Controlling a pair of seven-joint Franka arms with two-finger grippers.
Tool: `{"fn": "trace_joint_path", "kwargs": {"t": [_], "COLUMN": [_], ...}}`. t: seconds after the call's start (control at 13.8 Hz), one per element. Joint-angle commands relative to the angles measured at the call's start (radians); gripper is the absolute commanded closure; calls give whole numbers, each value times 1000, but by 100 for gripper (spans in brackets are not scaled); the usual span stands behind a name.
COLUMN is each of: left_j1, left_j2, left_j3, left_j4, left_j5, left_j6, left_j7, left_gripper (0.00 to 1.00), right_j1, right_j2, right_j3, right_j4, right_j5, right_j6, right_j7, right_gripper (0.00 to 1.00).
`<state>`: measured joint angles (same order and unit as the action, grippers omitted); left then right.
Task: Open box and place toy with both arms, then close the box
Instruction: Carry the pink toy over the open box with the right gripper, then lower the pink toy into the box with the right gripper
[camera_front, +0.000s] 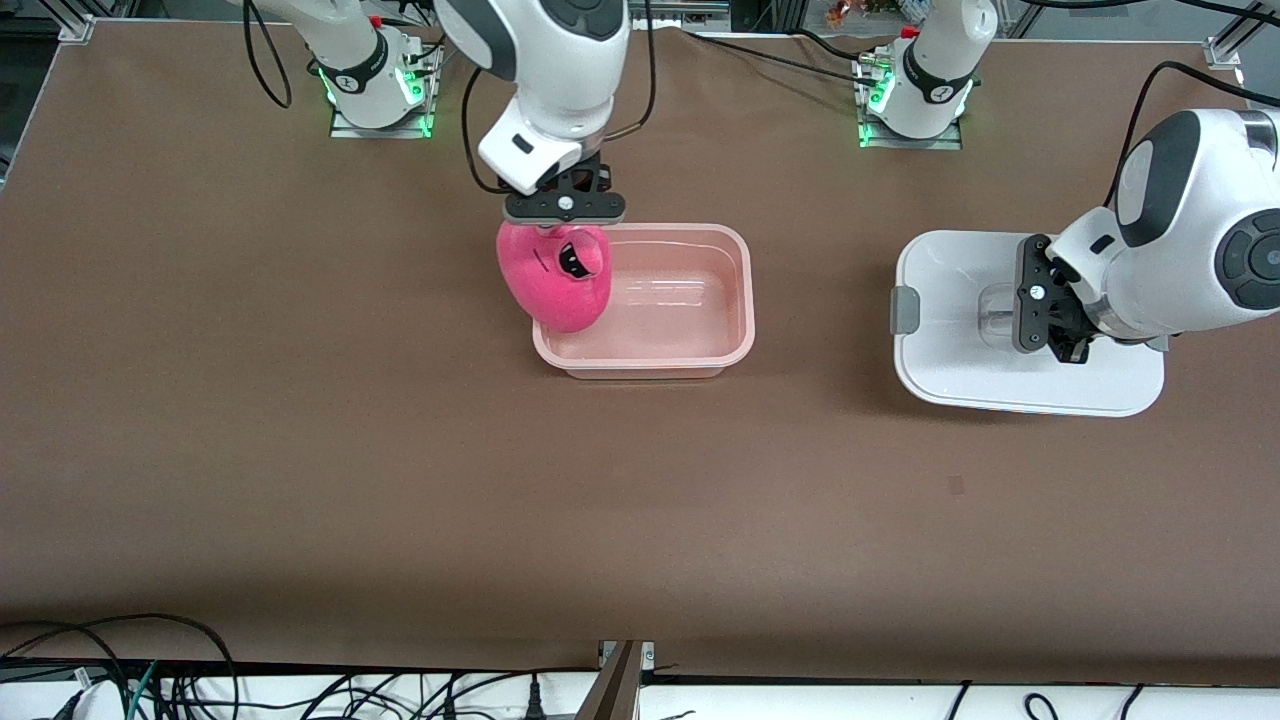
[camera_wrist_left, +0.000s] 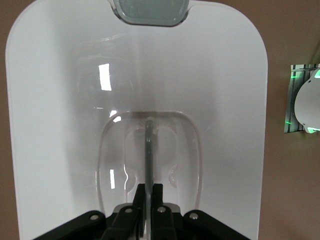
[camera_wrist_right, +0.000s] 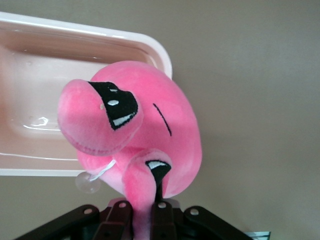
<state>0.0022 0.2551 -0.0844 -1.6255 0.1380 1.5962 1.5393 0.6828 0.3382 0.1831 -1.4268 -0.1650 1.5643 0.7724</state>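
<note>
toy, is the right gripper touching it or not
Touching. In the right wrist view the right gripper is shut on a fold of the toy, pinched between its black fingers.

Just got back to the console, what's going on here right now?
The right hand holds the pink toy over the open box, at the box's end toward the right arm. The lid is held up above the table toward the left arm's end, and the left hand is shut on the lid's handle. Toy not yet in, box not yet closed.
</note>
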Motion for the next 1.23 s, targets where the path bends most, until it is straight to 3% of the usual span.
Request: {"fn": "trace_joint_path", "kwargs": {"t": [0.0,0.36,0.87,1.16], "left_j1": [7,7,7,7], "left_j2": [-14,-14,-13,-13], "left_j3": [-2,-2,-2,-2], "left_j4": [-8,-8,-8,-8], "left_j5": [-23,-25,-25,-25], "left_j6": [1,1,2,2], "left_j7": [42,42,42,42], "left_gripper": [100,100,100,100], "right_j1": [50,66,123,129], "right_j2": [44,108,255,300], "right_j3": [-7,-7,-8,-11], "right_j4": [59,60,178,189], "right_j5": [-48,-74,-125,-134], "right_j6": [-13,11,34,94], "right_j7": [70,106,225,241], "right_gripper": [100,100,100,100]}}
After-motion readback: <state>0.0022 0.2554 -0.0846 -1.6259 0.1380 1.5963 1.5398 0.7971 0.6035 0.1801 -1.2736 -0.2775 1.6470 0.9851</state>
